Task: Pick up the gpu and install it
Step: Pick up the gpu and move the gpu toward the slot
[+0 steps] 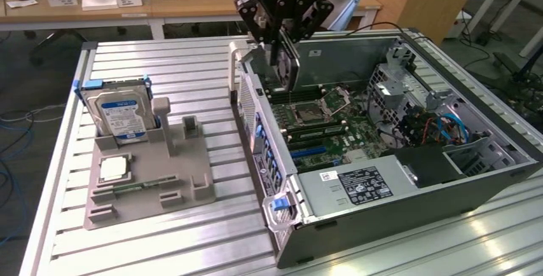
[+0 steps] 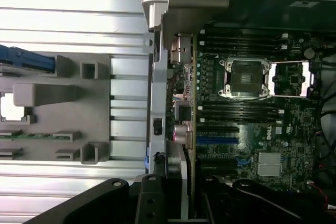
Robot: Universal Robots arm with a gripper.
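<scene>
- Where the ribbed metal bench [image 1: 170, 244] lies nearest the exterior camera, nothing of the task rests on it.
- A grey fixture [image 1: 149, 184] sits on the bench towards the exterior view's left. It has pockets shaped to stand parts upright for a straight pull.
- A small silver chip [image 1: 113, 168] lies flat in one recess. Behind it a blue-labelled hard drive [image 1: 119, 114] stands on edge in its slot. Neither one is the task's part.
- An open computer case [image 1: 407, 215] lies on its side, just beside the fixture on the exterior view's right, so its interior faces upward and can be reached from above.
- Inside the case, a labelled power supply [image 1: 360, 184] fills the near end. Further in is the motherboard [image 1: 327, 130], with a bare processor socket [image 2: 247, 77] and a blue expansion slot [image 2: 218, 140].
- Over the far end of the board, the gripper [image 1: 284, 47] is closed narrowly on the gpu [image 1: 288, 69], pinching its two flat faces.
- The gpu hangs upright with its long edge down, just inside the case's rear wall. Judged from the wrist view, it runs edge-on beside the rear ports, so one of its flat faces would face that wall.
- The gpu looks above the board rather than seated, but contact cannot be made out.
- Beyond the case is a wooden desk [image 1: 127, 6] carrying small white items, well apart from the work.
</scene>
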